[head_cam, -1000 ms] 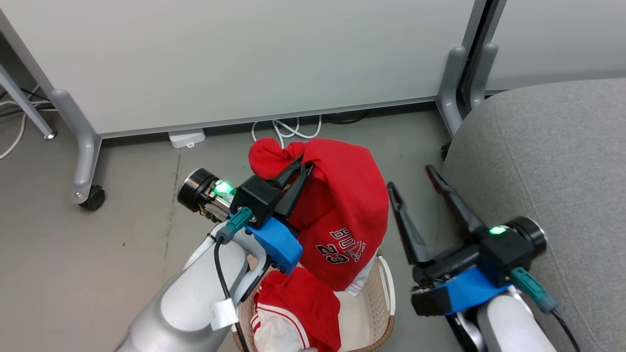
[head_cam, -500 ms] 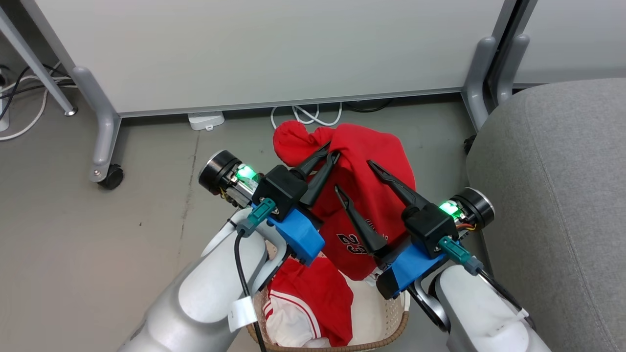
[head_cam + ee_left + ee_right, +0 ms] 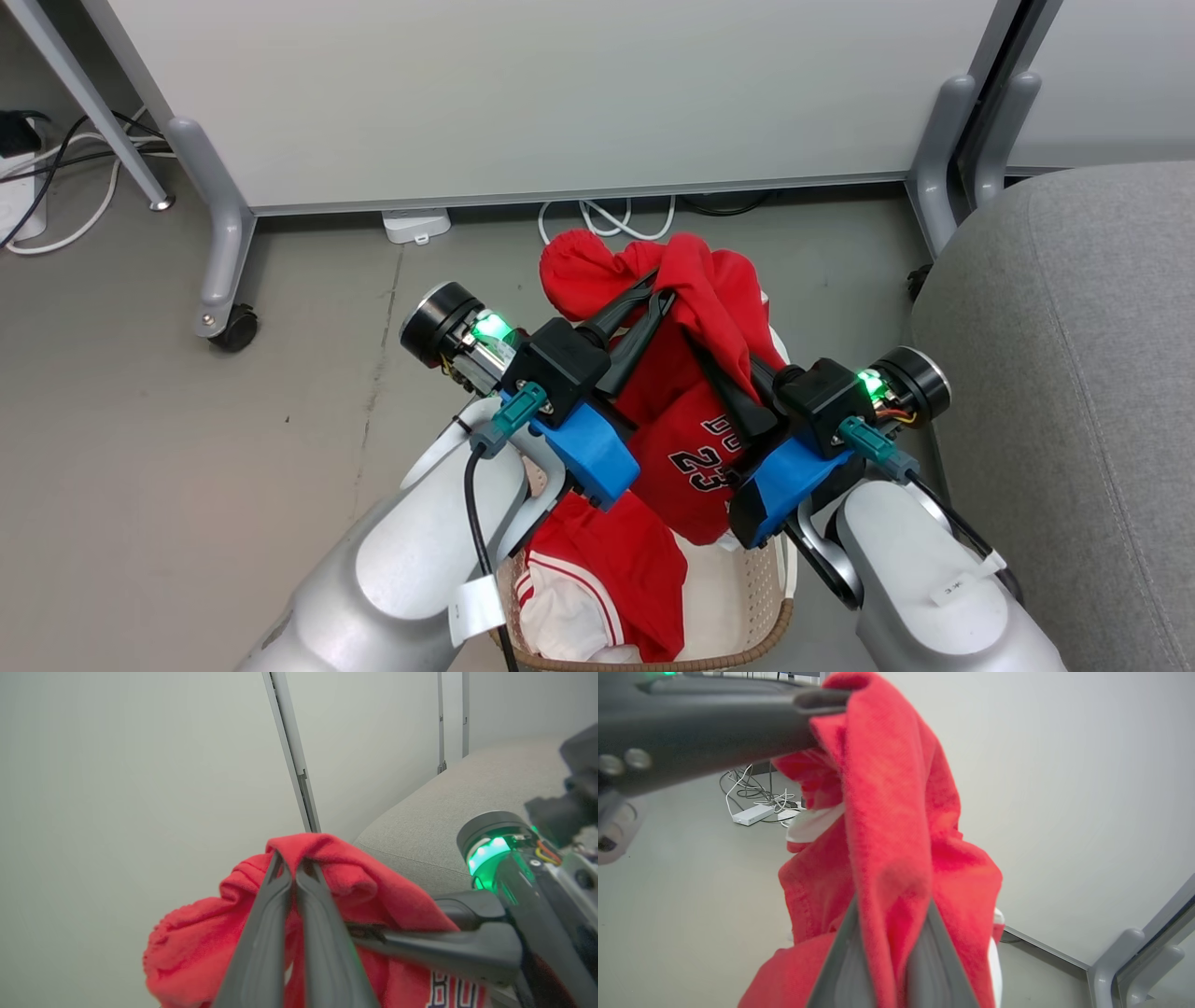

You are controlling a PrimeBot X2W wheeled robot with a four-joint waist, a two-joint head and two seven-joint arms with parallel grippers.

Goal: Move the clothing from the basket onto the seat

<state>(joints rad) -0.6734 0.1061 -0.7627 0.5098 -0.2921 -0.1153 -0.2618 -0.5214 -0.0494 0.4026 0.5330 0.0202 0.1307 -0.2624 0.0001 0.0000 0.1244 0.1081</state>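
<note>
Right gripper point(image 3: 721, 366): wide open beside the jersey point(image 3: 695, 448) a second ago, now clamped on a fold of it.
Left gripper point(image 3: 661, 287): pinched on the jersey's upper bunch, as before.
Jersey: hangs between both grippers, above the basket point(image 3: 747, 597).
Striped-trim piece point(image 3: 597, 579): lies in the basket.
Seat point(image 3: 1074, 373): just beside the basket, on the robot's right.
Note: you now have a two-point hold, so the jersey looks ready to carry across to the seat, and one garment remains after it.
</note>
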